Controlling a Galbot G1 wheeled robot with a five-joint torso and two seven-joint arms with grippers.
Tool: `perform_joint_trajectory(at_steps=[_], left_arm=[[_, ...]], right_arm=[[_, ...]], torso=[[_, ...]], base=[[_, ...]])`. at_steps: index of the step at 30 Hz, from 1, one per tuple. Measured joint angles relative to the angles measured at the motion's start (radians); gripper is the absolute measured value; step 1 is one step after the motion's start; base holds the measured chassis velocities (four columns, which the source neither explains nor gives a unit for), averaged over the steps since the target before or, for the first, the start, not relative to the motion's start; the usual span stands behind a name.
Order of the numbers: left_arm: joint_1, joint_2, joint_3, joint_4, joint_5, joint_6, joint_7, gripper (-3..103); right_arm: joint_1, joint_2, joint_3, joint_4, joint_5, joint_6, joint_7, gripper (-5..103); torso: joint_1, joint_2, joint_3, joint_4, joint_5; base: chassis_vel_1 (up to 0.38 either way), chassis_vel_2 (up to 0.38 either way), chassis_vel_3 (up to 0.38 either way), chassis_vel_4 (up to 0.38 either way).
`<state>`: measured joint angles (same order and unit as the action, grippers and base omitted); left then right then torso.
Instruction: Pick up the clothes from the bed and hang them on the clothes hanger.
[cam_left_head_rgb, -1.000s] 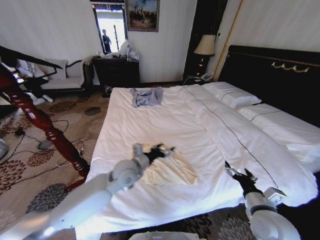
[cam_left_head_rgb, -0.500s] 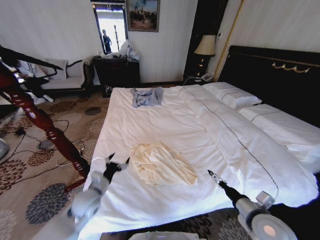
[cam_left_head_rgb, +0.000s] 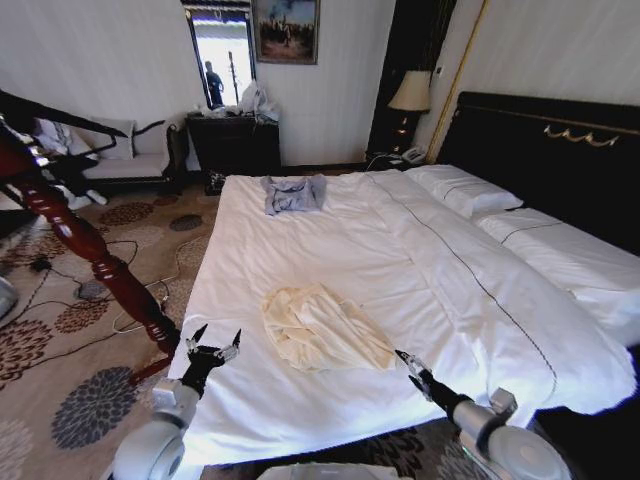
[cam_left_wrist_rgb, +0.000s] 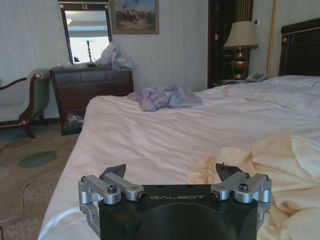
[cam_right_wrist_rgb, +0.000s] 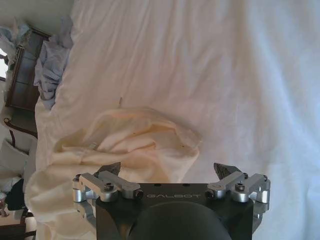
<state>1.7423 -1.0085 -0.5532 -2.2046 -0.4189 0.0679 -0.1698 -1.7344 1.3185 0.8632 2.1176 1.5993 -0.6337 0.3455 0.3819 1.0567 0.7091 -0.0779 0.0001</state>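
Observation:
The clothes (cam_left_head_rgb: 325, 328), a crumpled cream garment, lie on the white bed (cam_left_head_rgb: 300, 250) near its foot, touched by neither gripper. My left gripper (cam_left_head_rgb: 213, 348) stands open at the bed's near left edge, to the left of the clothes. In the left wrist view the left gripper (cam_left_wrist_rgb: 170, 170) is open, with the clothes (cam_left_wrist_rgb: 280, 165) beside one finger. My right gripper (cam_left_head_rgb: 412, 368) is open just off the garment's right edge. Seen from the right wrist, the right gripper (cam_right_wrist_rgb: 167, 168) hovers over the clothes (cam_right_wrist_rgb: 125, 145). The thin black clothes hanger (cam_left_head_rgb: 60, 115) shows at the far left.
A small grey-blue garment (cam_left_head_rgb: 293, 192) lies at the bed's far end. A reddish-brown wooden post (cam_left_head_rgb: 90, 250) leans beside the bed's left side over cables on the patterned carpet. A dark dresser (cam_left_head_rgb: 232, 140), a lamp (cam_left_head_rgb: 410, 92) and the dark headboard (cam_left_head_rgb: 545, 150) stand behind.
My left gripper has drawn back from the clothes, down and left to the bed's edge. My right gripper has moved left toward the garment. The clothes stay flat on the bed.

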Motion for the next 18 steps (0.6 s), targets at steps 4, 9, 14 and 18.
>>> perform_joint_trajectory(at_steps=[4, 9, 14, 18], left_arm=[[0.011, 0.015, -0.002, -0.029, -0.001, 0.012, -0.016, 100], [0.042, 0.024, -0.025, -0.049, 0.0, 0.013, -0.017, 100], [0.063, 0.026, -0.043, -0.064, 0.0, 0.014, -0.019, 100], [0.065, 0.027, -0.053, -0.071, -0.001, 0.016, -0.021, 100]], right_arm=[[0.048, -0.007, -0.036, -0.086, -0.053, -0.004, -0.032, 100], [0.093, -0.001, -0.041, -0.139, -0.061, -0.002, -0.048, 100], [0.136, 0.015, -0.037, -0.158, -0.053, -0.007, -0.048, 88], [0.147, 0.029, -0.048, -0.154, -0.048, -0.023, -0.042, 72]], torso=[[0.0, 0.0, 0.0, 0.0002, -0.0001], [0.0, 0.0, 0.0, 0.0003, -0.0001], [0.0, 0.0, 0.0, 0.0003, -0.0002], [0.0, 0.0, 0.0, 0.0002, -0.0001]], base=[[0.0, 0.0, 0.0, 0.0], [0.0, 0.0, 0.0, 0.0], [0.0, 0.0, 0.0, 0.0], [0.0, 0.0, 0.0, 0.0]])
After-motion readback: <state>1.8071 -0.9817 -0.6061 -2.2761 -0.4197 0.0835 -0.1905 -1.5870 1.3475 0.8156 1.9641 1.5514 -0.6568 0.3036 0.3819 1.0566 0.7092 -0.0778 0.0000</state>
